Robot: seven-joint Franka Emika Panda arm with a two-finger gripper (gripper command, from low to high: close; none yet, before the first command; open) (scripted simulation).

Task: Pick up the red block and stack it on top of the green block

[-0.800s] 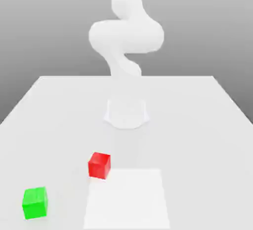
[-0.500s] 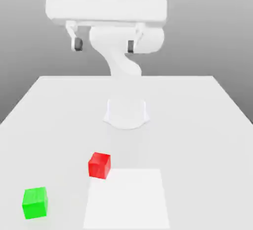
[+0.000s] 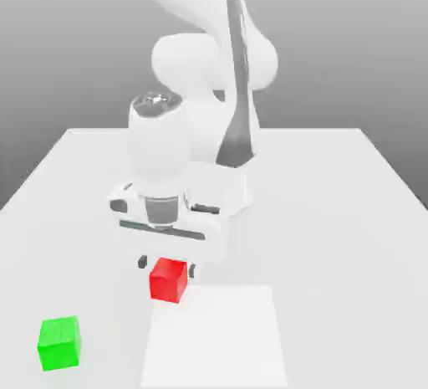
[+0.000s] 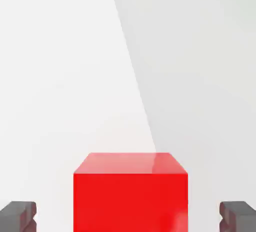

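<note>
My claw [image 3: 167,267] stands open around the red cube [image 3: 168,281]; it looks stiff and light, so I'd pinch its flat sides, centred.

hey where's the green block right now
In the exterior view, the green block sits low on the table at that view's left, farther left and nearer the picture's bottom than the red block.
</note>
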